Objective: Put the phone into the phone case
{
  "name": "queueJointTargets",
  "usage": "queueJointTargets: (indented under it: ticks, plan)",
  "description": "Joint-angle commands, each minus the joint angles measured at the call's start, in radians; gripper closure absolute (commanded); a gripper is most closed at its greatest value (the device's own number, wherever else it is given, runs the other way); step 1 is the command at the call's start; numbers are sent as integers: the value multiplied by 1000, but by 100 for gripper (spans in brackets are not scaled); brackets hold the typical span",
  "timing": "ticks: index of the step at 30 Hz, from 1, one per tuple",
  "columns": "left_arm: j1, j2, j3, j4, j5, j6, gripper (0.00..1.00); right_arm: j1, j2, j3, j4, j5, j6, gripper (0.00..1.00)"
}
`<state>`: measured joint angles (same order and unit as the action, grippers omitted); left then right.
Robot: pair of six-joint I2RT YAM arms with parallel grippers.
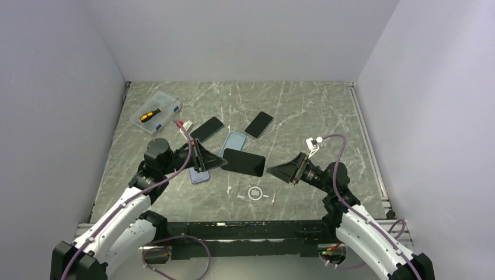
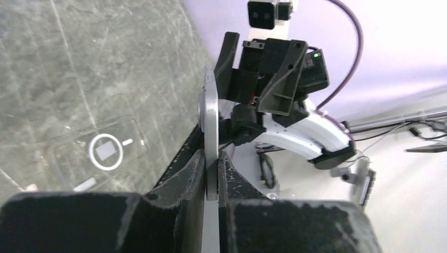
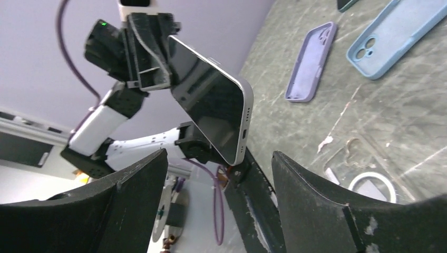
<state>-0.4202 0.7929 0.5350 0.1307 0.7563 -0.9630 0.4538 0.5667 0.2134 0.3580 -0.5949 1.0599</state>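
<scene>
Tabletop (image 1: 303,105) grey and veined between pale walls (image 1: 245,35), left fingers (image 2: 182,176) clamped on phone (image 1: 244,162), right fingers (image 3: 132,190) apart

No readable txt, brand or nr in any view. Only mark: a white ring w/ a pale square inside it and short white bars beside it, on the clear case (image 1: 254,194) lying flat on the table (image 1: 303,116). Screen of the raised phone (image 1: 243,162) is dark and blank.
</scene>
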Motion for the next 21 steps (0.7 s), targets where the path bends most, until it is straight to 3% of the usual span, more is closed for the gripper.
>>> queueJointTargets:
  ticks: [1,5,15,21]
  plan:
    - [0,-23,-75,333,58,-185,100,3,12,-44,263,-53,117,26]
    - [-6,-16,-121,489,64,-278,100,10,36,-41,304,-55,124,29]
    - [-75,26,-150,619,48,-335,100,28,81,-48,436,-69,168,38]
    - [-98,39,-134,611,48,-322,100,29,48,-46,453,-74,167,48]
